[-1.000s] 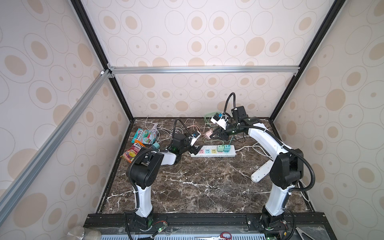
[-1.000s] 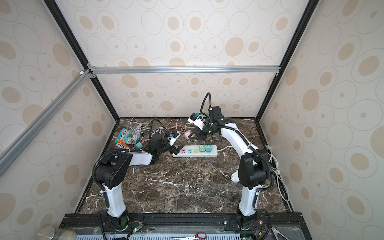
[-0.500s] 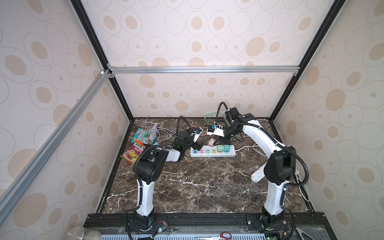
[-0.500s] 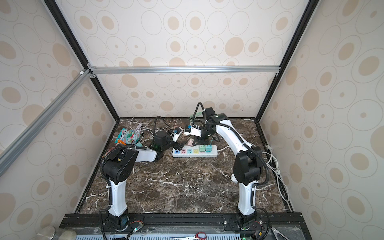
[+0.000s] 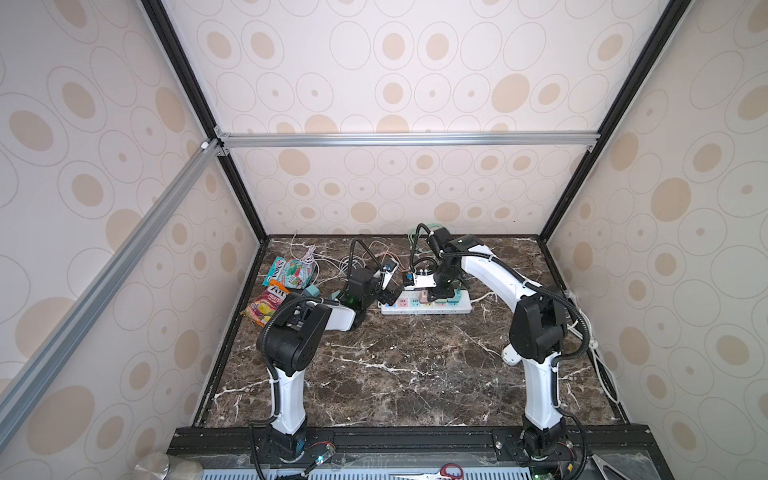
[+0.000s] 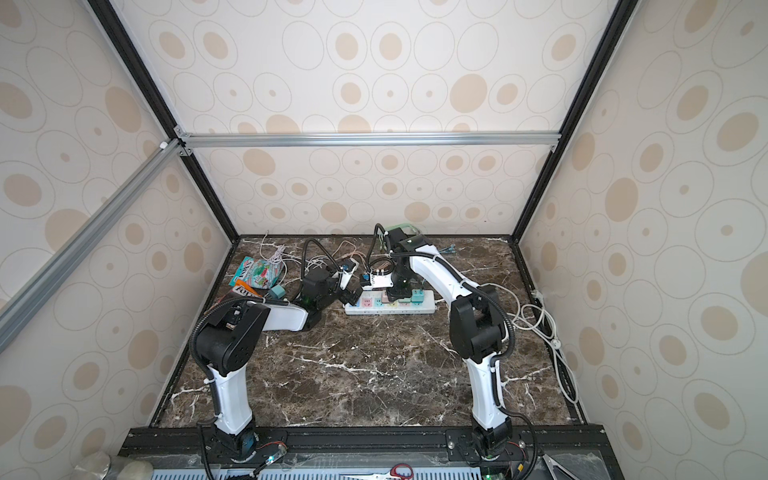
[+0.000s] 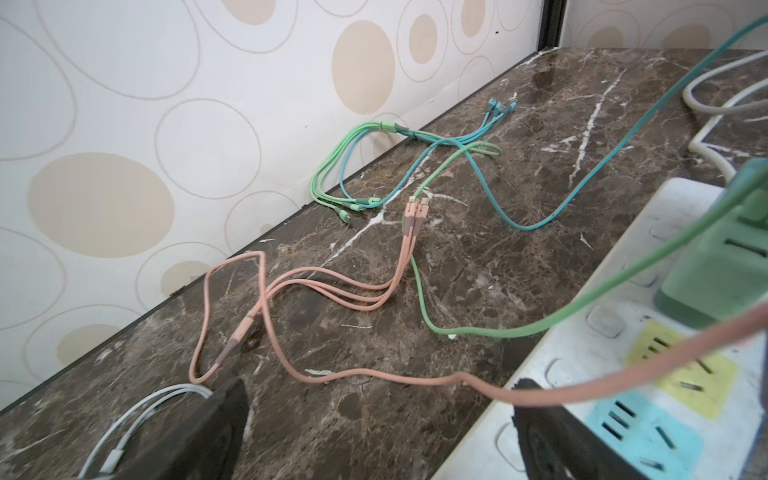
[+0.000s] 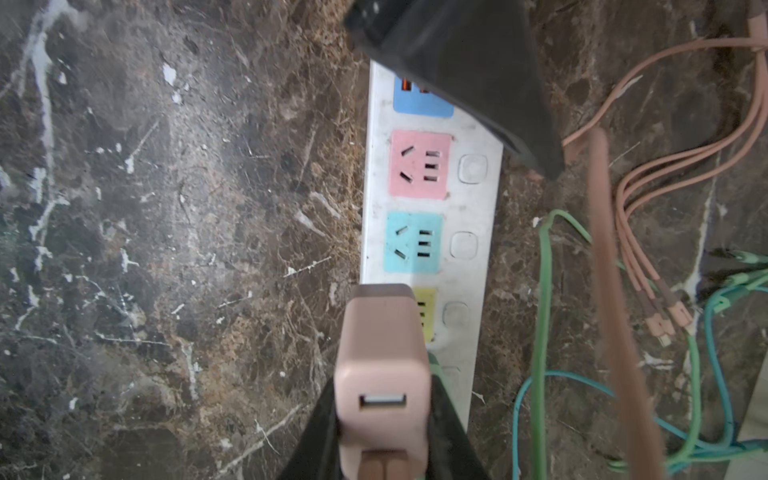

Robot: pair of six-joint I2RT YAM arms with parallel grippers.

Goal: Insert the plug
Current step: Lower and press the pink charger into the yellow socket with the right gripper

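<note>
Right tool [image 8: 382,440] lowered pink plug [image 8: 380,340] to strip [image 8: 486,208].

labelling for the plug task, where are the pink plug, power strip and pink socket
pink plug [image 8: 382,365], right wrist view, body above the usb port
power strip [image 8: 457,203], right wrist view, bare white casing
pink socket [image 8: 419,164], right wrist view, middle of its face

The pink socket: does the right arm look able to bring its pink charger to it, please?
Probably yes: the pink socket stands empty and uncovered, near the pink charger in the shut right gripper. A finger of the left gripper overhangs the power strip just beyond it.
</note>
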